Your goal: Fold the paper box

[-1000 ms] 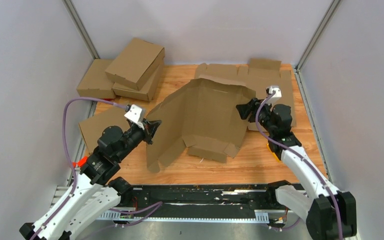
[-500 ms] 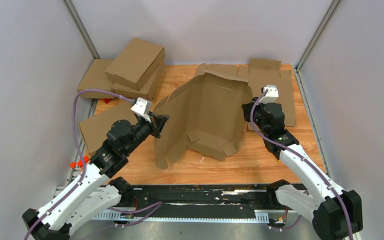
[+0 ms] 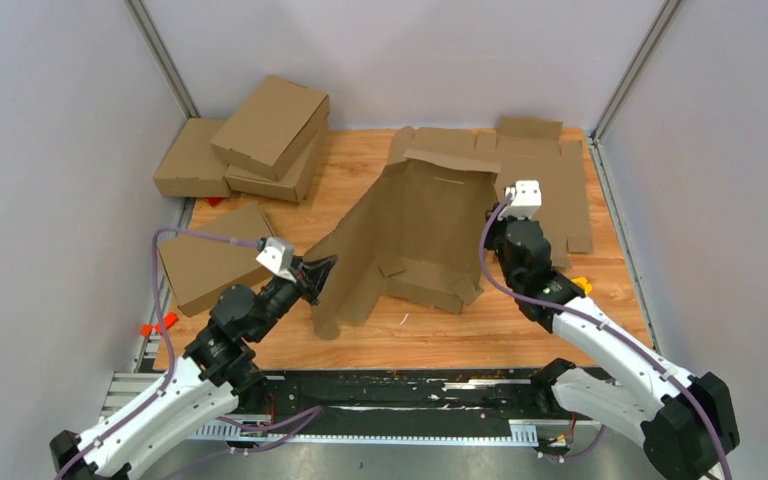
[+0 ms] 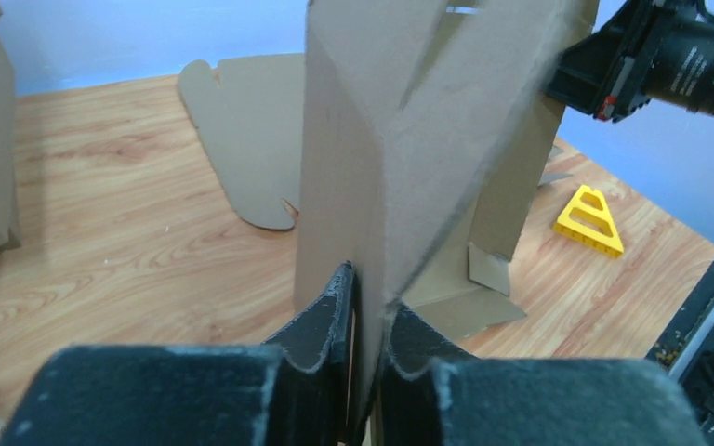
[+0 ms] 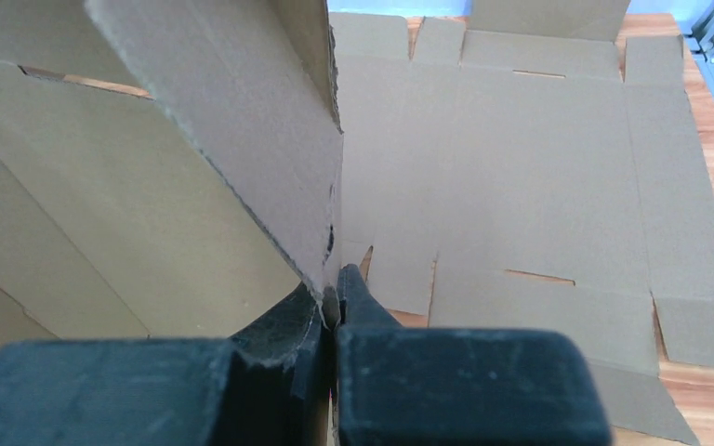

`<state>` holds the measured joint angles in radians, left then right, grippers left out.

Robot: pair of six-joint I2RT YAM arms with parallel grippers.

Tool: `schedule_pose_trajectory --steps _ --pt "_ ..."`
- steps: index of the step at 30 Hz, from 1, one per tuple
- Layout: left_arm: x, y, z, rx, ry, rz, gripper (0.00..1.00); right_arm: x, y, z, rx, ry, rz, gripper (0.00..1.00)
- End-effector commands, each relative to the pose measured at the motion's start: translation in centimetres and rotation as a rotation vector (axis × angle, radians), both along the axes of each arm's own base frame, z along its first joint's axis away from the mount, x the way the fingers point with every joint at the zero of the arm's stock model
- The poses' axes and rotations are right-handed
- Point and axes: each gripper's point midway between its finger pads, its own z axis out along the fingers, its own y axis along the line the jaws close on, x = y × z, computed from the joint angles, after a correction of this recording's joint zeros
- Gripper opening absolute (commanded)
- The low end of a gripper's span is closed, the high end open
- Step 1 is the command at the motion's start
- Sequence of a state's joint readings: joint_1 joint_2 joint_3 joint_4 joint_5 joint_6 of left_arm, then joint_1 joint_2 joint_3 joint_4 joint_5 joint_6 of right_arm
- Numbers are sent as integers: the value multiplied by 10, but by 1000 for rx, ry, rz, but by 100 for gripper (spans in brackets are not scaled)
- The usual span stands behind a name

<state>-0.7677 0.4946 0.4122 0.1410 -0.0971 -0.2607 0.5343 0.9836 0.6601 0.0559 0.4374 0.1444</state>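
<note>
The paper box point(image 3: 415, 225) stood half-raised at centre. The left gripper point(image 4: 364, 295) was clamped on its near-left edge and the right gripper point(image 5: 333, 290) on its right edge. Both bites looked shallow, so uneven pulling could slip or tear the cardboard.

The wooden table point(image 3: 430, 335) was pretty cluttered: a pile of closed brown boxes point(image 3: 260, 135) in the far-left corner, a flat die-cut sheet point(image 3: 560, 170) spread over the far-right side, and another cardboard piece point(image 3: 205, 265) by the left edge. The paper box point(image 3: 420, 225) stood half-open mid-table with its lower flaps on the wood, and a little yellow triangle point(image 3: 582, 284) lay to its right.
</note>
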Motion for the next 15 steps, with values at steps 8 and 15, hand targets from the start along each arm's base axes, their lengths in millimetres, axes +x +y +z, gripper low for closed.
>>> schedule_pose_trajectory --steps 8,15 --pt "-9 46 0 -13 64 169 59 -43 11 16 -25 -251 125 0" --pt "-12 87 53 37 94 328 100 -45 21 18 -36 -264 190 1"
